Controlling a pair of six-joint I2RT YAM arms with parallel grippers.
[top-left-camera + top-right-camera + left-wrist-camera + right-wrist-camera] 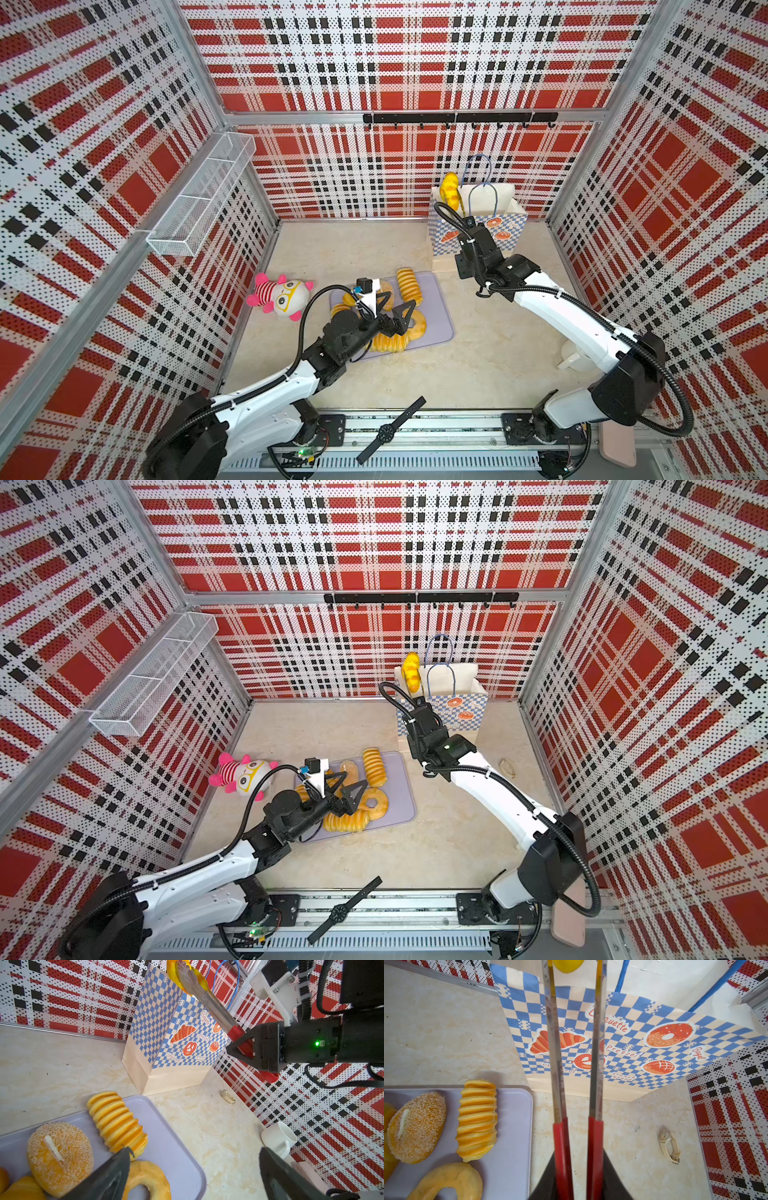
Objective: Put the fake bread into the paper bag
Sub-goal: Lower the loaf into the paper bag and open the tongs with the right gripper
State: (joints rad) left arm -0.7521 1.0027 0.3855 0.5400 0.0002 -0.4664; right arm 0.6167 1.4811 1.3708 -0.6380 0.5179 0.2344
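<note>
Right wrist view: right gripper (579, 1152) pinches the red handles of tongs (593, 1064). Tongs hold one loaf (450, 189) over the bag (490, 228) mouth, not dropped yet. Left gripper (402, 298) is spread wide and empty above the tray (438, 303). Ridged loaf (477, 1118), seeded bun (415, 1126), doughnut (452, 1180) and others wait on the tray. Looks early; bag's inside hidden.

Ridged yellow loaf (449, 189) at upright checkered paper bag (513, 225) mouth.

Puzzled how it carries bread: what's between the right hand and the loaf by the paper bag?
Long metal tongs with red handles. The right hand grips the handles and the tips reach the loaf, clearest in the left wrist view.
</note>
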